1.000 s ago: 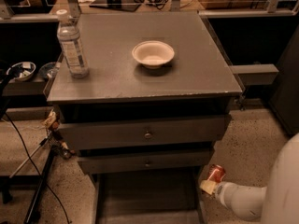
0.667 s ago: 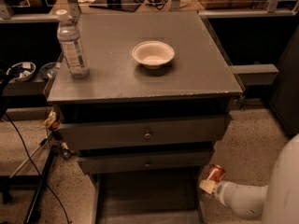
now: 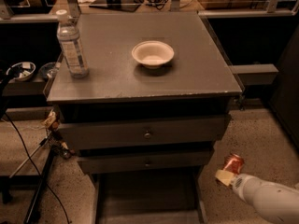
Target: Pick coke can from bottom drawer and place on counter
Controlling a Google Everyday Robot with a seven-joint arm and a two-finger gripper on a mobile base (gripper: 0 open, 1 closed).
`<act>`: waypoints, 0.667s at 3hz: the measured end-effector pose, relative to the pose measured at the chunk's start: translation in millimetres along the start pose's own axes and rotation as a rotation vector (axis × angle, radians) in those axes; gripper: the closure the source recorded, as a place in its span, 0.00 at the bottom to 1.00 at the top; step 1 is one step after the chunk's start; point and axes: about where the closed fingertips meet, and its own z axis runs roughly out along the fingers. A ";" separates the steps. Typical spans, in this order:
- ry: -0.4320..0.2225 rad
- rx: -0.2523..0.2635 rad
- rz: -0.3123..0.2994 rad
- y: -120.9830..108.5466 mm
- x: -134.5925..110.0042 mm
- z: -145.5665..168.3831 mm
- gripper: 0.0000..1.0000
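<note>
One can [image 3: 233, 162] clasped in gripper [image 3: 228, 171] fingers, tilted, right of drawer [image 3: 145, 200]; counter [image 3: 196, 71] sited above-left.

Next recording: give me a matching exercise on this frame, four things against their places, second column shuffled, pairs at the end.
Things:
1. coke can
2. water bottle
3. white bowl
4. bottom drawer

Places:
A. lowest of the drawers, pulled open
B. upright near the left edge of the counter
C. held in the gripper, low on the right, outside the drawer
D. near the counter's middle

Pairs: 1-C, 2-B, 3-D, 4-A
</note>
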 end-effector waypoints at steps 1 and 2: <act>0.009 -0.005 -0.011 10.3 -2.0 6.9 1.00; -0.013 -0.019 -0.022 11.5 -8.1 -16.4 1.00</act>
